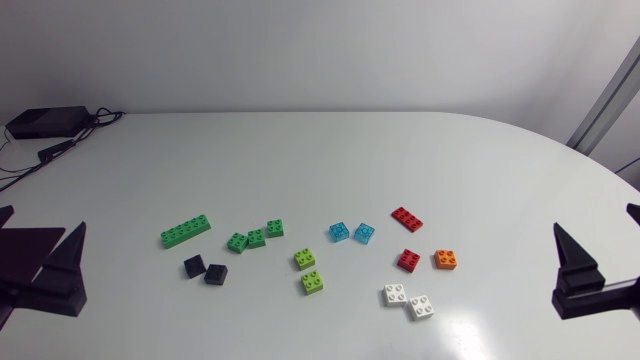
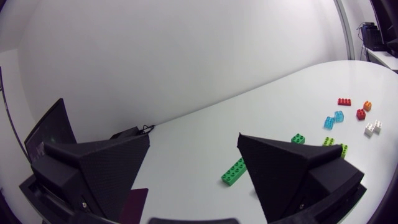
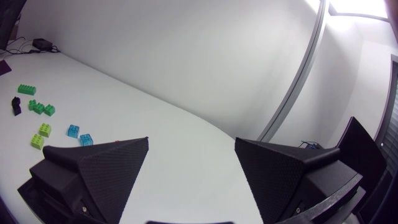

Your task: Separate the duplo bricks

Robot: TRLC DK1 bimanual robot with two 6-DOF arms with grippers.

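Left claw (image 2: 194,135): fingers apart, empty, lower left of frame | Right claw (image 3: 192,139): fingers apart, empty, lower right | Bricks: spread across lower centre, from long green brick (image 1: 186,231) to white pair (image 1: 408,301) | Green trio (image 1: 255,238) and white pair touch, possibly joined | Advice: brace one brick, pull its neighbour straight off.

Every brick lies flat, studs up: a long green brick (image 1: 186,231), three small green bricks (image 1: 256,238) in a slanted row, and two black bricks (image 1: 194,266) close together. Mid-spread sit two lime bricks (image 1: 305,259) and two blue bricks (image 1: 339,232). Beyond those are a long red brick (image 1: 406,219), a small red brick (image 1: 409,260), an orange brick (image 1: 447,260) and two white bricks (image 1: 396,295) meeting at a corner.
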